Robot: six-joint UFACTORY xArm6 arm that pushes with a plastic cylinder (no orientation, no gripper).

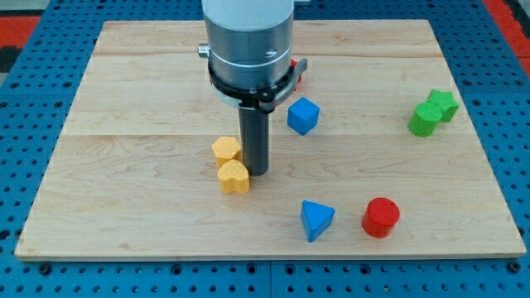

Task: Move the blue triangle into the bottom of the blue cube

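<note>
Camera view, the only 1 there is: my tip (256, 172) is seen planted on the wooden surface (132, 83), just right of 2 yellow blocks, a yellow hexagon-ish block (225, 149) and a yellow heart-ish block (233, 176); contact with them can't be told for sure. No hand is fitted, so nothing is gripped or held, just a bare rod.

The blue triangle (316, 219) is found near the view's bottom, well apart from the tip, down and to the view's right. The blue cube (303, 115) sits above it, toward the view's top, with bare wood between the 2.

Handling guess: the triangle looks like a small, light, rigid plastic piece that should slide easily on wood, but it'd probably spin if pushed off-centre. Contact is best made on its lower side, square-on, so it gets driven up toward the cube's bottom.

Around it: a red cylinder (381, 217) just right of the triangle could get clipped. The 2 green blocks (432, 113) are far right, out of the way. Something red (296, 74) is mostly hidden behind the arm.
</note>
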